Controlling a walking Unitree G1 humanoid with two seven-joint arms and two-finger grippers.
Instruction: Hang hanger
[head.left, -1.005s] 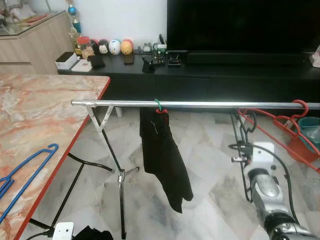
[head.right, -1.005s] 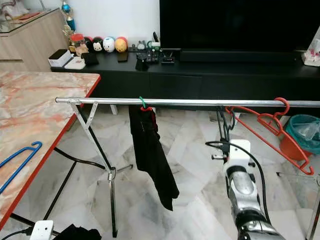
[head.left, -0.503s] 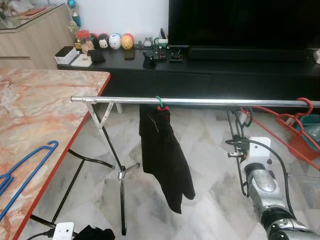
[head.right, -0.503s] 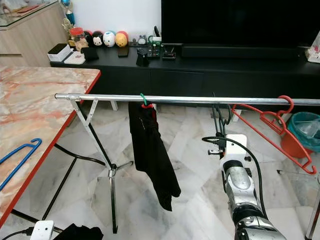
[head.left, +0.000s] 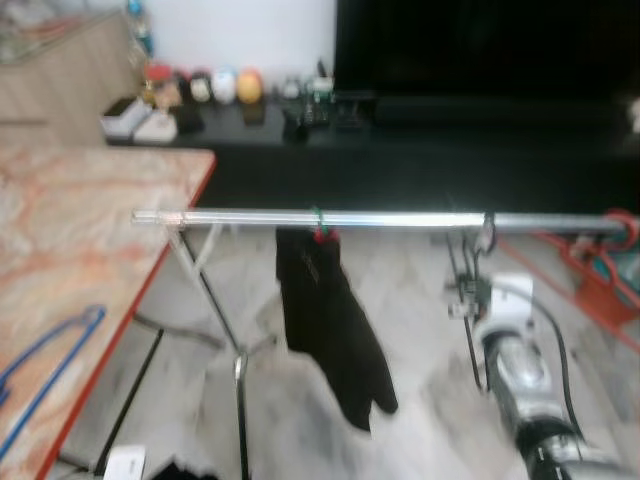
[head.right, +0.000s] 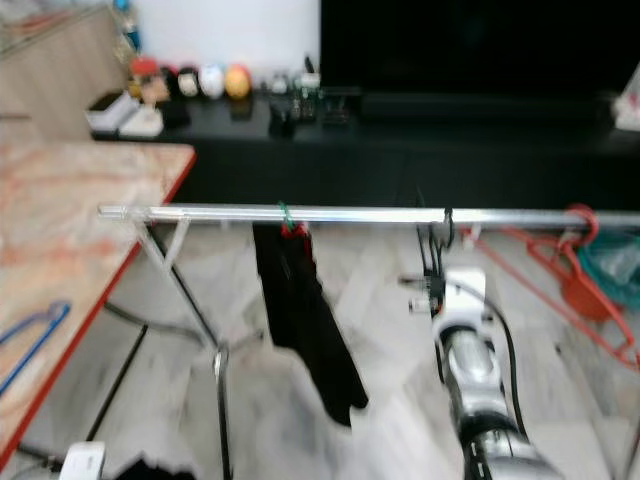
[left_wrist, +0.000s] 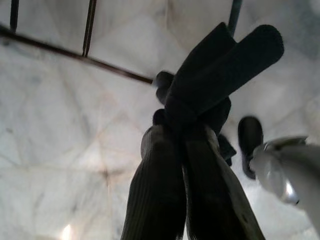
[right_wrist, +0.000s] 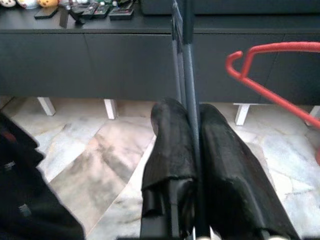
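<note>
Head views first, both blurred. Silver rail (head.left: 380, 218) across the middle, black hanger (head.left: 484, 238) hooked over it just above the right gripper (head.right: 433, 262). Left of that, black garment (head.left: 325, 318) dangling from its green-and-red hook. Far right end of the rail, red hanger (head.right: 578, 262) hooked on and tilted. Blue hanger (head.left: 45, 362) flat on the marble table (head.left: 70, 240), untouched. Dark TV cabinet (head.right: 400, 150) behind it all.

Over to the right wrist view: two black fingers (right_wrist: 170, 145) pressed together, pinching the hanger's thin dark wire between them, wire running straight up past the tips.

Left wrist view: left gripper (left_wrist: 200, 120) hanging idle over the pale floor tiles, fingers closed on a bunched black cloth.

Looks like the hanging step is nearly done, hook seemingly over the rail. Next call: spread the right fingers, free the wire, draw the arm down and away without dragging the hook off or nudging the garment.
</note>
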